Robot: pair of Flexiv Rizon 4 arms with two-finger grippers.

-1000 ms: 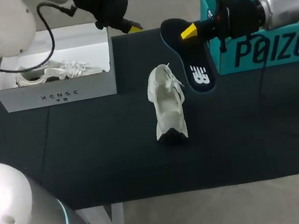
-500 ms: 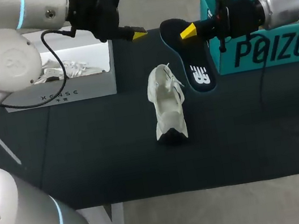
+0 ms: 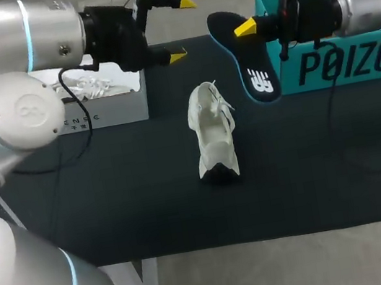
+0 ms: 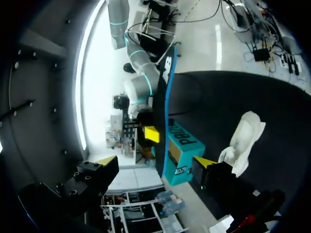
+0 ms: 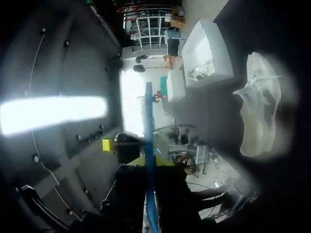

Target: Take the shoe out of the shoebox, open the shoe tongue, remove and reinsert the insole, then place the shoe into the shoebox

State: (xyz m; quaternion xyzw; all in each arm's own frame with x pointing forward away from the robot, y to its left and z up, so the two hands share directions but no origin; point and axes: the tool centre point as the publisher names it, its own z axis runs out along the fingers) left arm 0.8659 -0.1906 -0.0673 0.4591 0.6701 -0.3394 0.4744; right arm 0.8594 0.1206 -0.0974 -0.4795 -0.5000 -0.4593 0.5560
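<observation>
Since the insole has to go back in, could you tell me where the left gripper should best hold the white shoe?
Likely its near end, from above: the white shoe lies lengthwise with laces at the far end, towards the insole in the right gripper. The open left gripper would leave that end free.

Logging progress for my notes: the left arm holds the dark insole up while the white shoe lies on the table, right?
No: the head view shows the right gripper shut on the dark insole; the left gripper has its jaws open, empty. The white shoe does lie on the table.
</observation>
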